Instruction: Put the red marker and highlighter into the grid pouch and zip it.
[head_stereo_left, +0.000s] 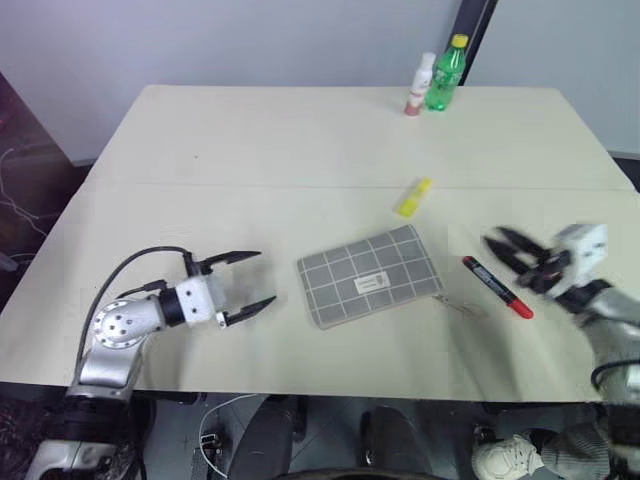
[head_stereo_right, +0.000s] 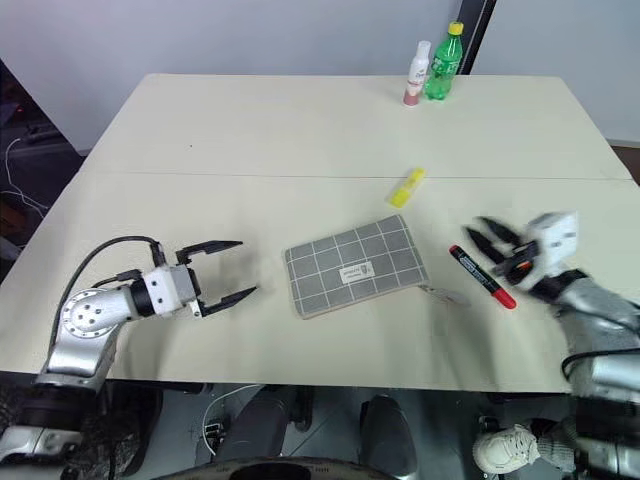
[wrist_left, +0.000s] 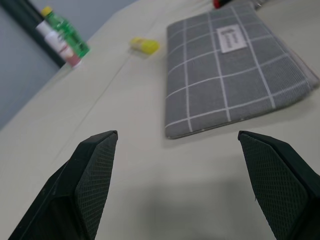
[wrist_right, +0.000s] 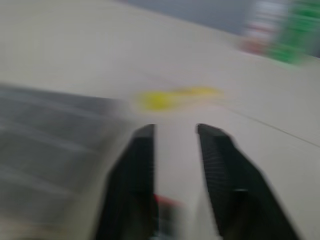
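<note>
The red marker (head_stereo_left: 497, 287) is lying flat on the worktop (head_stereo_left: 300, 150) toward its near right corner, just beside the right gripper (head_stereo_left: 508, 250), which is hovering at the marker's far side. The right wrist view is showing a bit of red between its black fingers (wrist_right: 135, 185), which are standing slightly apart; whether they are grasping anything I cannot tell, since the motion is smearing them.

The grid pouch (head_stereo_left: 370, 275) is resting near the middle of the near edge, between the two grippers, a flat grey fabric rectangle crossed by white lines, with a small white label at its centre. The left gripper (head_stereo_left: 245, 280) is hovering just off the pouch's left end, released, its dark textured fingers spread wide and pointing at the pouch.

The highlighter (head_stereo_left: 413, 197), stubby and bright yellow, is lying beyond the pouch's far right corner, apart from both grippers.

A green bottle (head_stereo_left: 446, 73) and a white bottle (head_stereo_left: 420, 83) are standing together at the far edge.
</note>
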